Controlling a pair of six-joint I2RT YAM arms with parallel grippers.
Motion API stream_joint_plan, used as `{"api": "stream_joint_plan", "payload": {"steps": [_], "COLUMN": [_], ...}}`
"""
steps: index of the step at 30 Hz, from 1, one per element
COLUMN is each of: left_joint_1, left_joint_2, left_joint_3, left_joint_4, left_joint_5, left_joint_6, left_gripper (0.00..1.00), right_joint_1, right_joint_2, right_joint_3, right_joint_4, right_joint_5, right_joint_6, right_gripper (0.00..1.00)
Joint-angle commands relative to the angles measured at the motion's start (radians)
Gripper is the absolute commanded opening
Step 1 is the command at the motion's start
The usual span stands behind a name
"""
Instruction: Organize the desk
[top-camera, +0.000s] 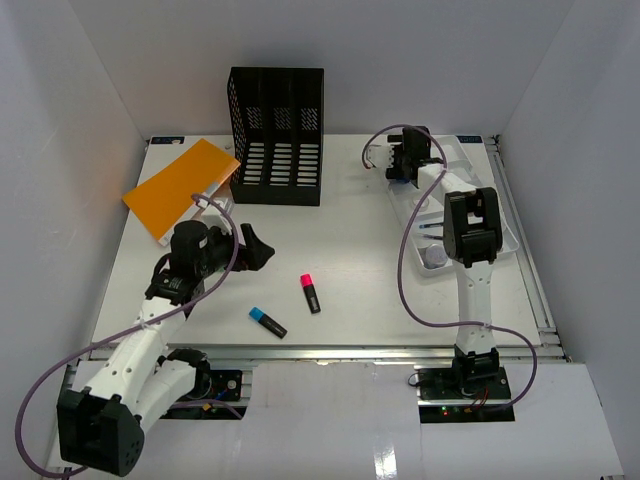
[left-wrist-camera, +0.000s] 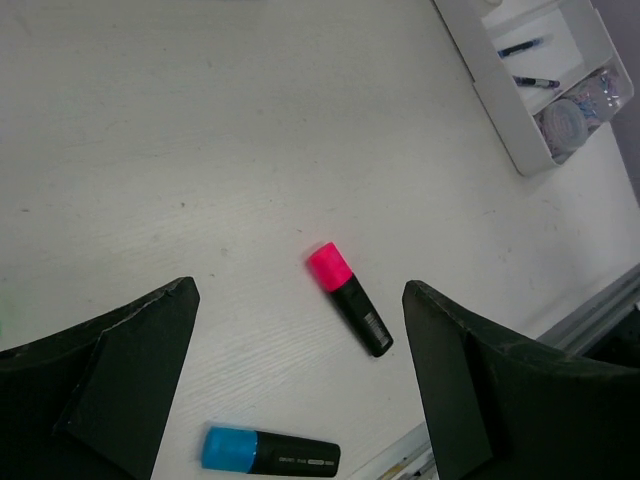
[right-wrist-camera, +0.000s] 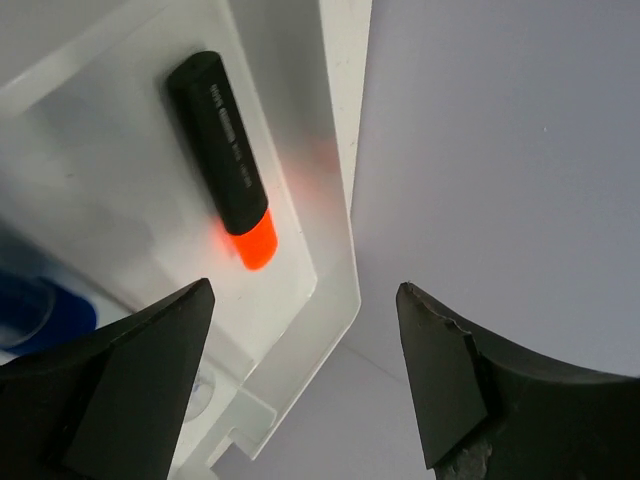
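The white desk (top-camera: 370, 270) holds a pink-capped black highlighter (top-camera: 311, 292) and a blue-capped one (top-camera: 267, 322) near the front rail. My left gripper (top-camera: 262, 248) is open and empty, left of the pink highlighter. In the left wrist view the pink highlighter (left-wrist-camera: 348, 298) lies between and beyond the open fingers (left-wrist-camera: 150, 340), and the blue one (left-wrist-camera: 270, 452) is below. My right gripper (top-camera: 402, 160) is open and empty over the far end of the white compartmented tray (top-camera: 505, 235). An orange-capped highlighter (right-wrist-camera: 225, 160) lies in the tray (right-wrist-camera: 335, 150).
A black mesh file organizer (top-camera: 277, 135) stands at the back centre. An orange folder (top-camera: 180, 185) lies at the back left. The tray (left-wrist-camera: 500, 95) holds pens and a round tape roll (left-wrist-camera: 563, 122). White walls enclose the desk.
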Motion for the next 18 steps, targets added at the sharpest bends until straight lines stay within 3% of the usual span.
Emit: {"api": "stream_joint_plan", "payload": {"steps": [1, 4, 6, 13, 18], "left_joint_1": [0.002, 0.0, -0.01, -0.217, -0.384], "left_joint_2": [0.061, 0.109, 0.128, 0.238, 0.395], "left_joint_3": [-0.02, -0.031, -0.033, 0.048, 0.143], "left_joint_4": [-0.001, -0.01, -0.024, -0.127, -0.184], "left_joint_5": [0.154, 0.197, 0.188, -0.055, -0.224], "left_joint_6": [-0.155, -0.225, -0.257, -0.336, -0.433], "left_gripper": [0.89, 0.83, 0.82, 0.88, 0.89], "right_joint_1": [-0.003, -0.003, -0.003, 0.003, 0.003], "right_joint_2": [-0.249, -0.401, -0.494, -0.763, -0.843], "right_joint_3": [-0.078, -0.138, -0.206, -0.575, -0.773], "right_joint_4": [-0.001, -0.145, -0.238, -0.31, -0.257], "right_joint_5": [-0.098, -0.223, -0.409, -1.008, -1.051], "right_joint_6": [0.254, 0.48, 0.643, 0.971, 1.037], "right_gripper": [0.82, 0.86, 0.87, 0.85, 0.82]}}
